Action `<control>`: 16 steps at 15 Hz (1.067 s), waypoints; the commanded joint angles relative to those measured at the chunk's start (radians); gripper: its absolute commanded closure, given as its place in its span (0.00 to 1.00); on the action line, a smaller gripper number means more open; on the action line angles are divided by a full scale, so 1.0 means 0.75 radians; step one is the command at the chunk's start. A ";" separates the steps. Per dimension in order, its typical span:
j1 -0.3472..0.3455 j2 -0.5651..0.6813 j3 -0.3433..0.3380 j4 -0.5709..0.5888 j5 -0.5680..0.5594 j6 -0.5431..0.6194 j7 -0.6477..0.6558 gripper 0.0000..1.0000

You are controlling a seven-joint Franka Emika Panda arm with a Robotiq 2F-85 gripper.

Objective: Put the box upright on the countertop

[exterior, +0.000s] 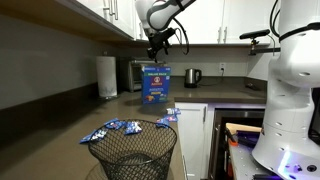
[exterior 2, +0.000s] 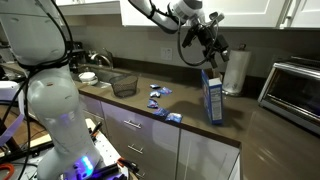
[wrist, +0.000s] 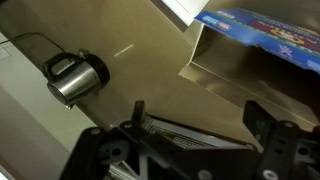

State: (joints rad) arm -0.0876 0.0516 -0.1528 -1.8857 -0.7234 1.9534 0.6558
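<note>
The blue box (exterior: 155,85) stands upright on the dark countertop (exterior: 195,95). It also shows in an exterior view (exterior 2: 212,97) and at the top right of the wrist view (wrist: 265,30). My gripper (exterior: 157,50) hangs just above the box's top edge, apart from it, as both exterior views show (exterior 2: 208,52). In the wrist view the two fingers (wrist: 200,115) are spread wide with nothing between them. The countertop (wrist: 150,60) lies below.
A steel kettle (wrist: 75,78) and a paper towel roll (exterior: 107,76) stand at the back. The silver toaster oven (exterior 2: 295,85) is near the box. Small blue snack packets (exterior 2: 160,95) lie scattered on the counter. A black wire basket (exterior: 133,150) sits near them.
</note>
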 commanded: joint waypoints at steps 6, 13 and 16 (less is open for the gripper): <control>-0.002 -0.058 0.027 -0.021 -0.003 -0.013 -0.001 0.00; 0.028 -0.210 0.099 -0.120 0.048 -0.067 -0.146 0.00; 0.047 -0.305 0.137 -0.192 0.105 -0.110 -0.236 0.00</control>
State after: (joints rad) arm -0.0636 -0.0825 -0.0718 -1.9538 -0.6937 1.9008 0.5618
